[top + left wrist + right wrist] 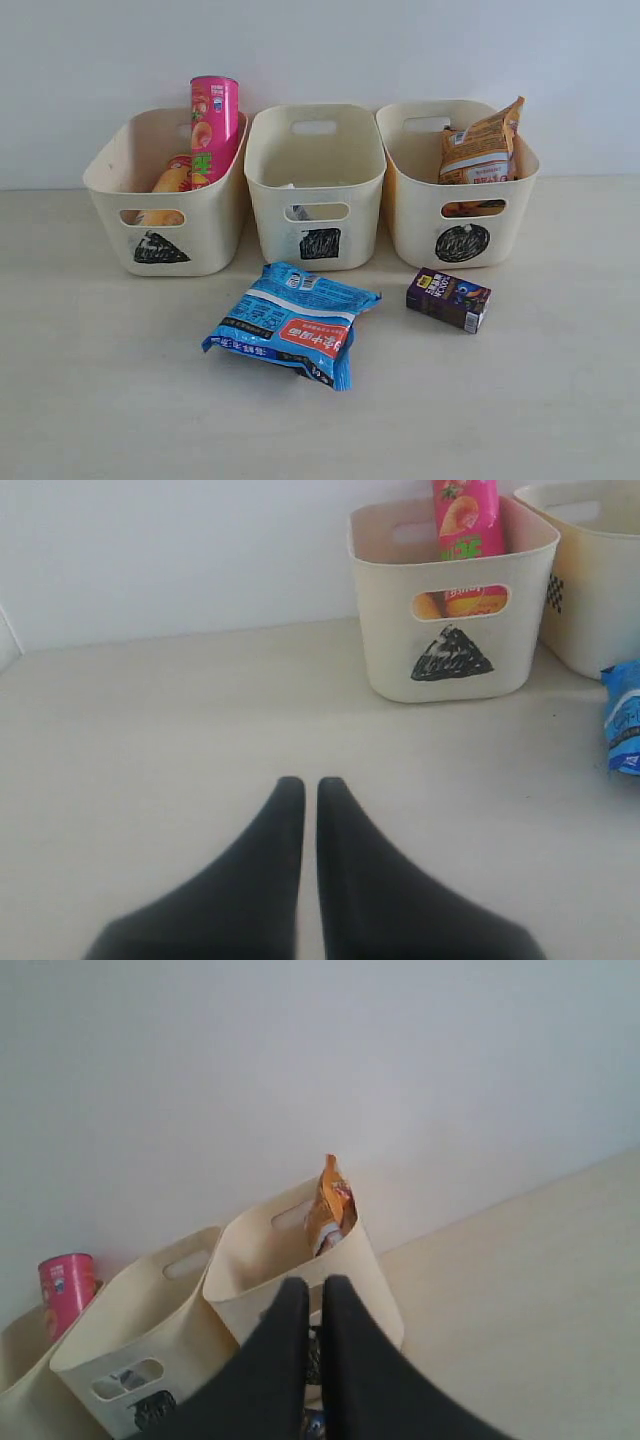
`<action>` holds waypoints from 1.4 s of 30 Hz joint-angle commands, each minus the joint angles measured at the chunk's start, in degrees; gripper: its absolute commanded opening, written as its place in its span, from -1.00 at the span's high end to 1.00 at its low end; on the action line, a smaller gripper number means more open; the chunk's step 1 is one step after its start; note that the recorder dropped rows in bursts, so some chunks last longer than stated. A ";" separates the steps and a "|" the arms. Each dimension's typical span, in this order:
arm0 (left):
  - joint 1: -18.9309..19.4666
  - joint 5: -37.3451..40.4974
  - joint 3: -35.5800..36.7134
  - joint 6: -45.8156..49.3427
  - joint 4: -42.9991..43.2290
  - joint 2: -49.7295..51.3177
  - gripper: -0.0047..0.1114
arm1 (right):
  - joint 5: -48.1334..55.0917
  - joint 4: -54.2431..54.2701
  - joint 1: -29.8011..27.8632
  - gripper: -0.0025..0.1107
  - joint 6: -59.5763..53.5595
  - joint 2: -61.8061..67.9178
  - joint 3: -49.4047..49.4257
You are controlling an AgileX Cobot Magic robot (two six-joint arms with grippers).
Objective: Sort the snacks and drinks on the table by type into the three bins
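The blue packet (292, 322) is being observed nearest the exterior camera, lying flat on the pale table (100, 400). The dark purple carton (448, 298) is lying on its side at three o'clock from it, near but apart. The room is being closed off by a plain white wall (400, 50).

Three bins are being found in a row at twelve o'clock:
- The triangle bin (215, 240), at ten o'clock, is holding the upright pink tube (214, 120) and the leaning yellow-red tube (172, 180).
- The square bin (270, 230) is in the middle. Its contents are barely being shown.
- The circle bin (410, 235), at two o'clock, is holding the orange-brown packet (480, 145).

The left gripper (310, 785) is being held raised over bare table, clenched on nothing, well apart from the triangle bin. The right gripper (310, 1285) is being held raised, aimed towards the circle bin, jaws pressed together and empty.
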 commanded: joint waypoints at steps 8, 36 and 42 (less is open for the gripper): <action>0.14 0.24 0.20 2.36 -3.62 -0.11 0.85 | 17.22 3.55 -0.05 0.93 -4.64 26.41 -35.66; 0.14 -0.04 0.20 -10.07 -3.62 -0.11 0.85 | 48.14 5.24 18.11 0.96 -23.14 66.46 -65.11; 0.14 -0.15 0.20 -10.27 -3.62 -0.11 0.85 | 52.54 -15.38 32.56 0.96 -9.36 75.49 -69.40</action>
